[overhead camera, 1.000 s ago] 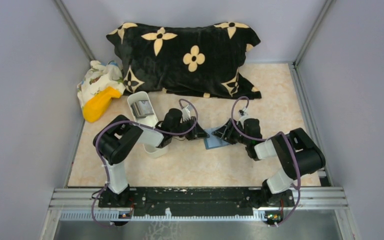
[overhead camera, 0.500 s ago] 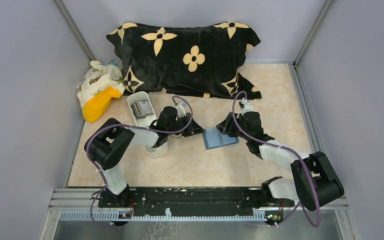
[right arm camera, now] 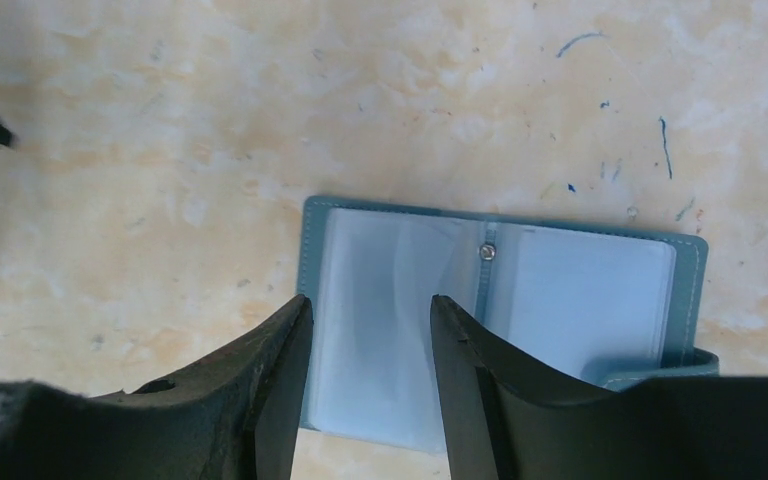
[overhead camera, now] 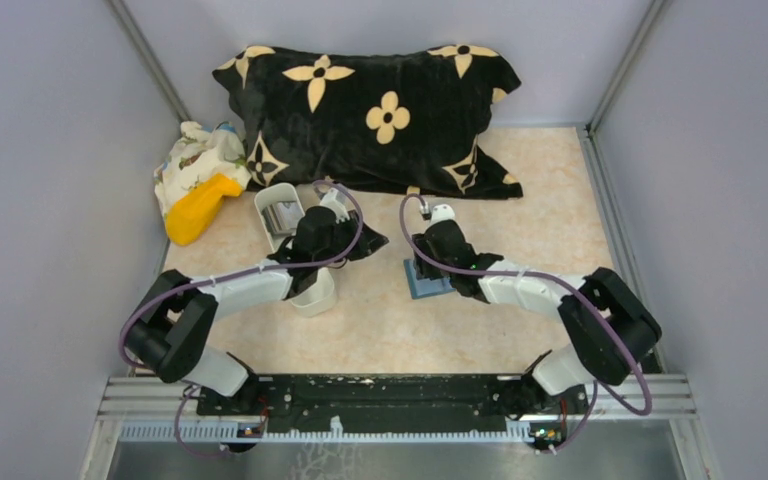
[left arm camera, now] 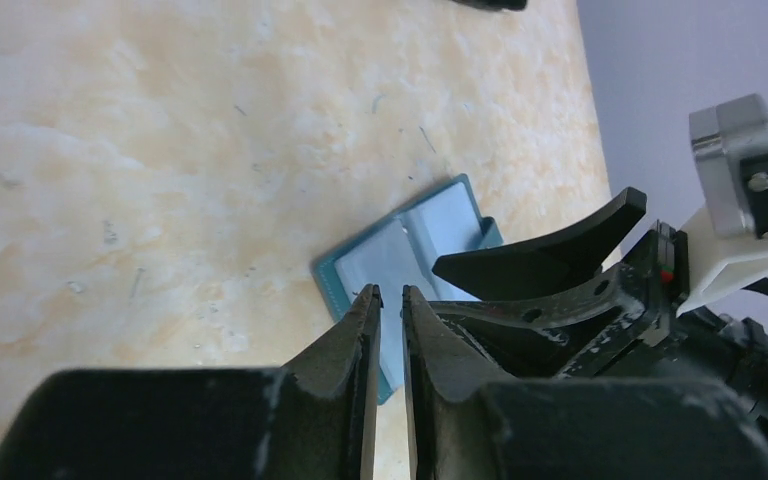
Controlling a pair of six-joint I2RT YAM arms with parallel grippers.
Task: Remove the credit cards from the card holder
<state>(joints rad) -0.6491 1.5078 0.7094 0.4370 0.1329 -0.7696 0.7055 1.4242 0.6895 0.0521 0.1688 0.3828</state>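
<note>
Chiefly the danger is that the holder [right arm camera: 580, 300] moves instead of giving up its cards: it lies spread open and loose on the smooth table [right arm camera: 160, 150], with nothing pinning it. The right tool [right arm camera: 371, 305] hangs open just above its left half, one finger near the outer edge and the other near the spine. If those tips close on the clear sleeve, they may pinch plastic and cover together and lift the whole holder, or merely push it sliding. A thin card flush in a sleeve offers little edge, and I cannot tell from the pale sleeves whether either still holds one. The left tool [left arm camera: 388, 295] is narrowed to a slit, and I cannot tell whether anything thin is pinched there; if a card is, so slight a grip could let it twist or drop short of the tray [overhead camera: 265, 205], where what look like cards [overhead camera: 282, 217] lie. Both tools stand near each other, so a careless reach could knock them together
</note>
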